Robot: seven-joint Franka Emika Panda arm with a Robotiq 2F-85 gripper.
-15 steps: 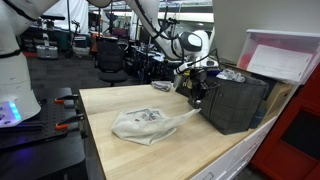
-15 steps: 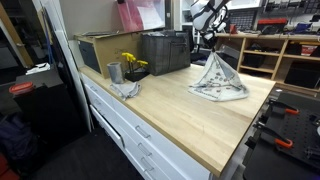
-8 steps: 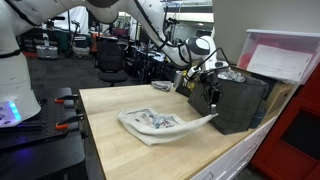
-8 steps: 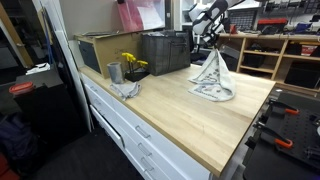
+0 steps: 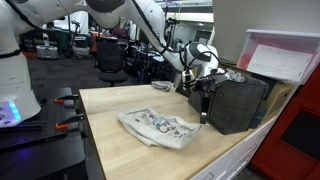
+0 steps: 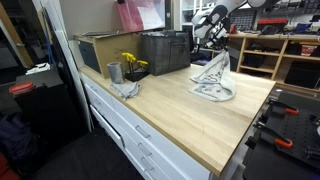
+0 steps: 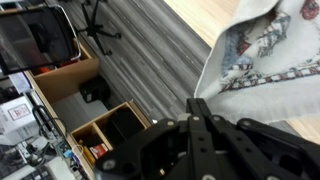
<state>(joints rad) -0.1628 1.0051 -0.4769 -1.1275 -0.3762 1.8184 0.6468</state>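
Observation:
A white patterned cloth (image 5: 156, 127) lies spread on the wooden table (image 5: 110, 105), with one corner pulled up. My gripper (image 5: 204, 98) hangs right beside the black crate (image 5: 237, 100) and is shut on that raised corner. In an exterior view the cloth (image 6: 212, 86) rises to a peak under the gripper (image 6: 222, 56). In the wrist view the cloth (image 7: 268, 48) hangs from the closed fingertips of the gripper (image 7: 198, 103), with striped floor and shelving beyond it.
The black crate (image 6: 165, 50) stands at the back of the table next to a cardboard box (image 6: 95, 50). A metal cup (image 6: 114, 72), yellow flowers (image 6: 131, 62) and a grey rag (image 6: 125, 89) sit near it. A white-lidded bin (image 5: 284, 55) rests above the crate.
The gripper has stayed shut on the cloth corner and moved along the crate. The bunched cloth has been pulled out and now lies flatter and wider on the table.

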